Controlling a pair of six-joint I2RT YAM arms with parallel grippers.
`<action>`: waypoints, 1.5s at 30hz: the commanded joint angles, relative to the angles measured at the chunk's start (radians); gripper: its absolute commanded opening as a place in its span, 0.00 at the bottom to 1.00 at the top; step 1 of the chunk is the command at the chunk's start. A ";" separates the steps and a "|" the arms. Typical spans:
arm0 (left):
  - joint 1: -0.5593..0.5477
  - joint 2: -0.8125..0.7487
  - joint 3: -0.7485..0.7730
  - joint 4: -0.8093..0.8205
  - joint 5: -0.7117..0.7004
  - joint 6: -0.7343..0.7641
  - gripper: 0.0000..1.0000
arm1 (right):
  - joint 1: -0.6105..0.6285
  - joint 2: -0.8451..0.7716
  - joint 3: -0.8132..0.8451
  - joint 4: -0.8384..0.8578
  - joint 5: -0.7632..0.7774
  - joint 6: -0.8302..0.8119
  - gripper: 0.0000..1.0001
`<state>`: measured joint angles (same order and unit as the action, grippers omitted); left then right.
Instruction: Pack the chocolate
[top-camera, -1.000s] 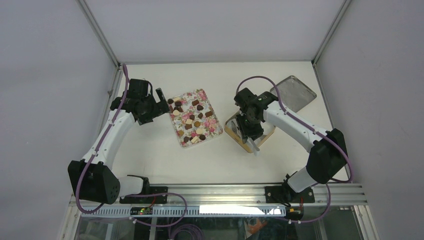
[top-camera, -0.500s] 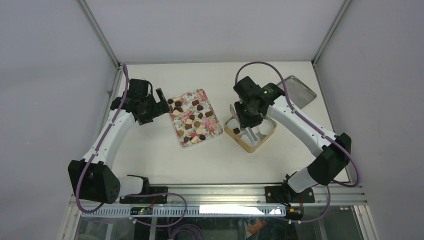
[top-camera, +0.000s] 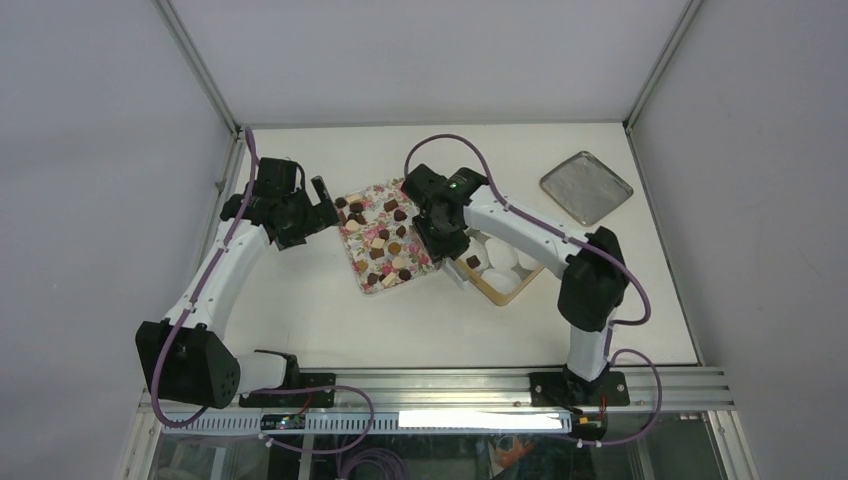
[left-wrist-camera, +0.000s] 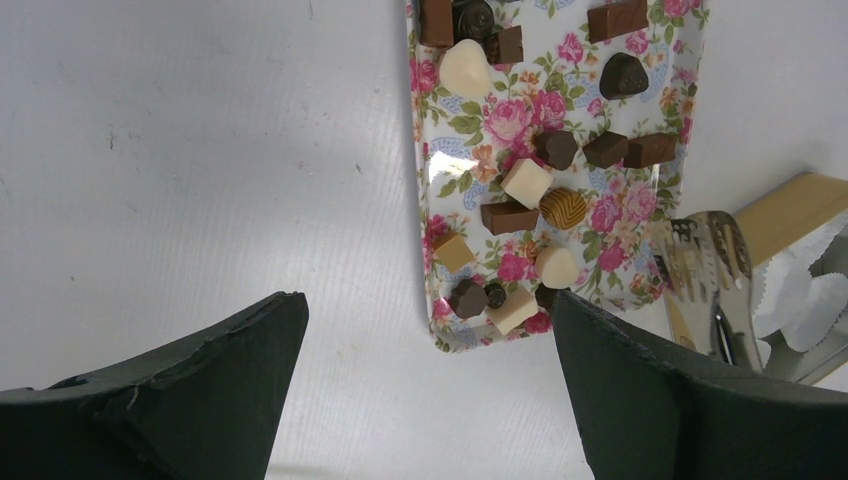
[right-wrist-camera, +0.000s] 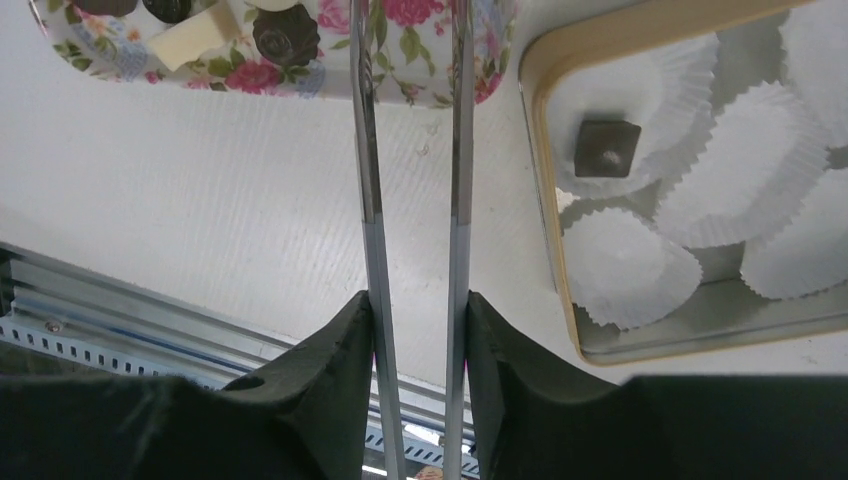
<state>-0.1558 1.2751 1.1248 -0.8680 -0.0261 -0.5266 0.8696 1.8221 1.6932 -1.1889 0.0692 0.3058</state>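
Note:
Several chocolates (top-camera: 384, 235), dark, tan and cream, lie on the pink floral tray (top-camera: 349, 243). They also show in the left wrist view (left-wrist-camera: 528, 182). One dark square chocolate (right-wrist-camera: 606, 147) sits in a white paper cup in the wooden-rimmed box (right-wrist-camera: 540, 180). My right gripper (top-camera: 440, 235) is shut on metal tongs (right-wrist-camera: 365, 150) and hangs over the tray's right edge, beside the box. The tong tips run out of the right wrist view; the tongs also show in the left wrist view (left-wrist-camera: 715, 270). My left gripper (top-camera: 325, 210) is open and empty, just left of the tray.
The box (top-camera: 505, 290) holds several white crinkled paper cups (right-wrist-camera: 625, 268). A grey metal lid (top-camera: 586, 187) lies at the back right. The aluminium rail runs along the table's near edge.
My right arm swung left with the tongs, from over the box to the tray's right edge. The dark chocolate in a paper cup is now uncovered. The left arm has not moved.

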 joint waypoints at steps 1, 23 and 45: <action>0.004 -0.046 0.012 0.023 -0.025 0.011 0.99 | 0.018 0.052 0.089 0.045 -0.035 -0.026 0.38; 0.004 -0.071 0.011 0.005 -0.047 0.025 0.99 | 0.020 0.267 0.202 0.082 -0.028 -0.006 0.42; 0.004 -0.082 0.011 0.004 -0.043 0.020 0.99 | 0.021 0.245 0.183 0.106 -0.003 0.002 0.00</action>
<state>-0.1558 1.2232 1.1248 -0.8764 -0.0532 -0.5224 0.8871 2.1124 1.8515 -1.1114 0.0658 0.3073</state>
